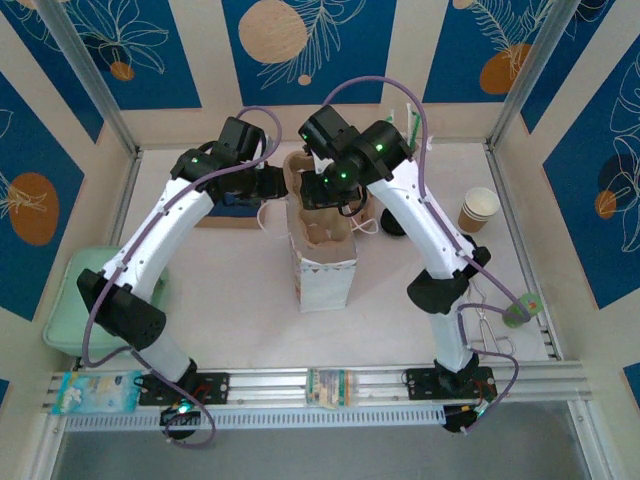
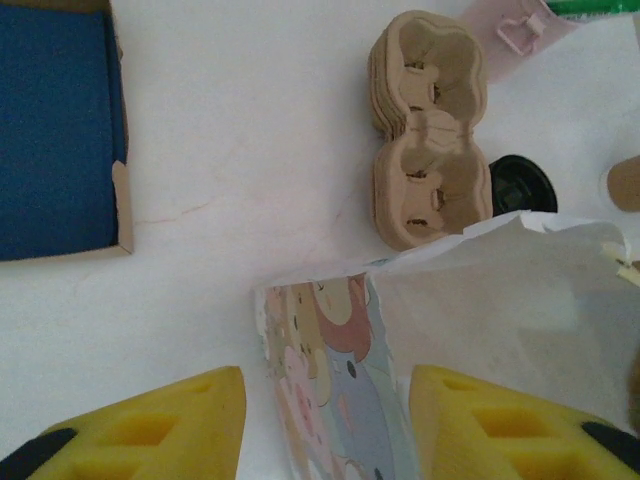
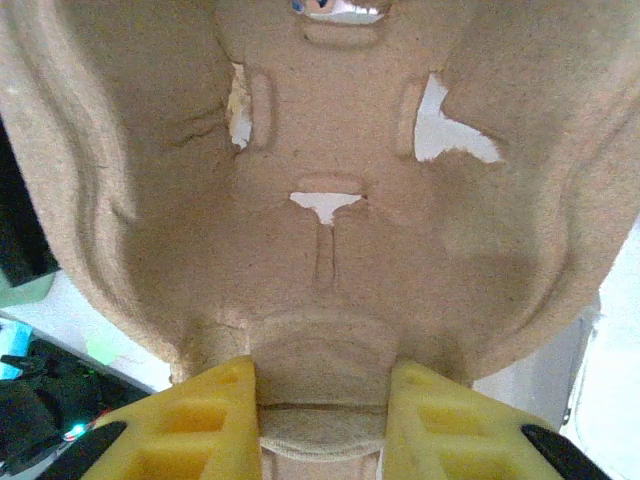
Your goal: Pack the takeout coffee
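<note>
Right pincer [image 3: 320, 390]: closed narrowly on the middle bridge of a moulded pulp cup carrier [image 3: 330, 200], with a yellow pad seated on either side of the bridge. The carrier's long axis runs across the line of the fingers, with a well on either side of the pincer. Its wells are empty.

Left pincer [image 2: 325, 385]: jaws partly apart, nothing held. The printed side panel of the white paper bag [image 2: 500, 290] is straddled by the pads. A strip of table [image 2: 250, 150] is visible between one pad and the paper, so no grip is recorded.

Takeout coffee: the paper cup stands on the table to the right of the bag, beyond the right arm.

Key relation: in the top view the held carrier sits directly over the open mouth of the bag, which stands upright mid-table between the two arms. The right arm is the nearer to the mouth. The left pincer is placed at the bag's rim on the left side.

Judgement: a descent of the carrier into the bag is expected next. It depends on the mouth being held wide and the carrier being kept in line with it; a snag on the paper rim is the likely fault.

A spare stack of carriers [image 2: 430, 130] and a loose black lid [image 2: 520, 185] lie beyond the bag, apart from it.
</note>
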Action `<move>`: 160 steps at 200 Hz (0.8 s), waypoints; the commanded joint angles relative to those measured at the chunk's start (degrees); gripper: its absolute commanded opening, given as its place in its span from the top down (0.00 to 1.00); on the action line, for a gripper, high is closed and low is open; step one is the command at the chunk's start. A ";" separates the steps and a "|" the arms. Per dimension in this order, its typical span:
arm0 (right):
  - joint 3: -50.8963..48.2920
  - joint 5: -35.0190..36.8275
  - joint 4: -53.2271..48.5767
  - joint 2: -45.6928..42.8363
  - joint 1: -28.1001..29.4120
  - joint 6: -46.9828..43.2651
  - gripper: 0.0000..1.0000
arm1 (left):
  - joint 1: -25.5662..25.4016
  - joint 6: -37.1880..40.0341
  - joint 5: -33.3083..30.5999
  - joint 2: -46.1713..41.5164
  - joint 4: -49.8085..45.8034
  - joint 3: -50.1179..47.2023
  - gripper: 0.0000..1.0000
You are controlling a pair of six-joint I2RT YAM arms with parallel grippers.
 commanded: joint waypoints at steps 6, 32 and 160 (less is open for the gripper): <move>-1.89 1.90 -0.94 -0.06 0.65 1.41 0.72 | 0.58 -0.48 1.59 -2.13 1.38 -2.01 0.60; -3.03 3.14 -1.03 -0.16 1.00 1.71 0.73 | 0.58 -1.36 2.46 -3.20 2.55 -3.89 0.68; -4.91 5.52 -1.58 0.89 1.37 1.45 0.74 | 0.58 -2.29 3.56 -5.90 4.22 -7.03 0.79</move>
